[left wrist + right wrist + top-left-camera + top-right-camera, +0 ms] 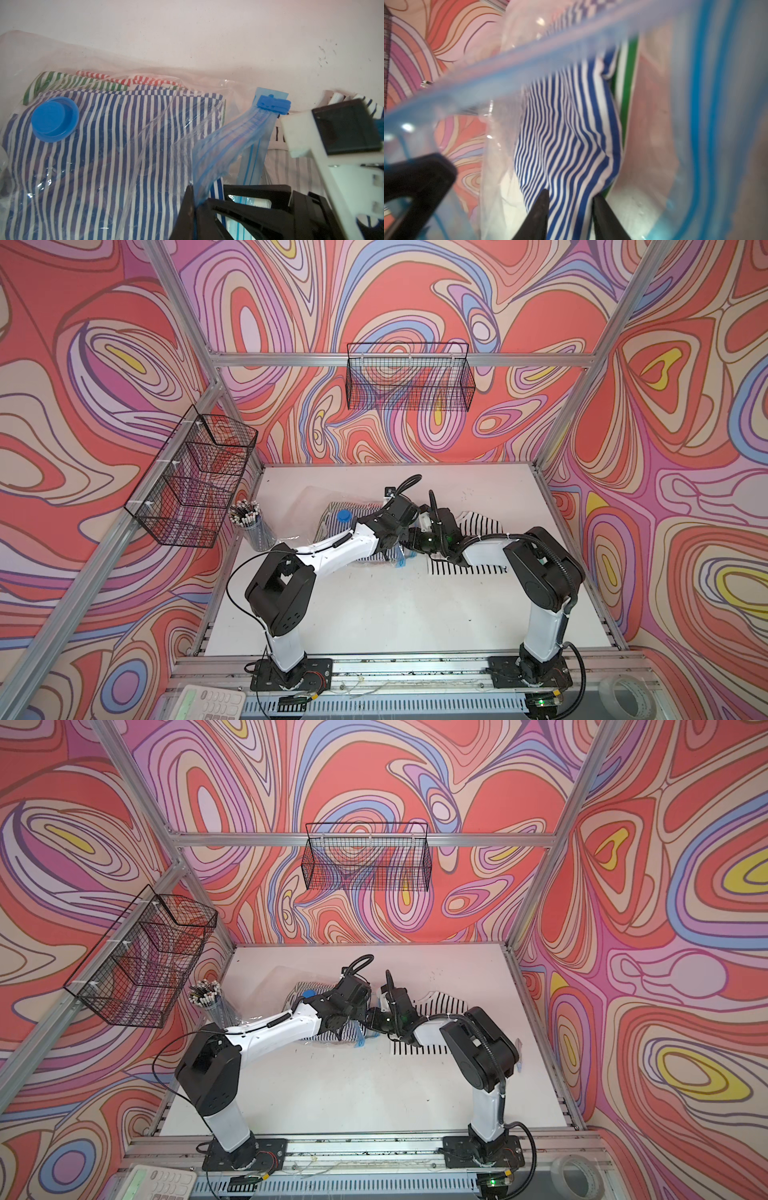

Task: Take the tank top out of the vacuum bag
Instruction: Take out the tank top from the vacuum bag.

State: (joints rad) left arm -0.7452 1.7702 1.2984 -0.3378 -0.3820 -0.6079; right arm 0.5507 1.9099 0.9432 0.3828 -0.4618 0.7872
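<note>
Vacuum bag (83, 58), clear, on the surface (374, 614) left of centre, mouth open. Contents: 3 striped garments: blue-striped tank top (562, 135) uppermost, green-striped garment (62, 81) and red-striped garment (145, 80) under it. Left claw (195, 199) clamped on the zip strip (224, 143). Right claw (571, 199) inside the mouth, still open, closing on a fold of the blue-striped tank top. 1 black-striped garment (461, 570) lies outside.
</note>
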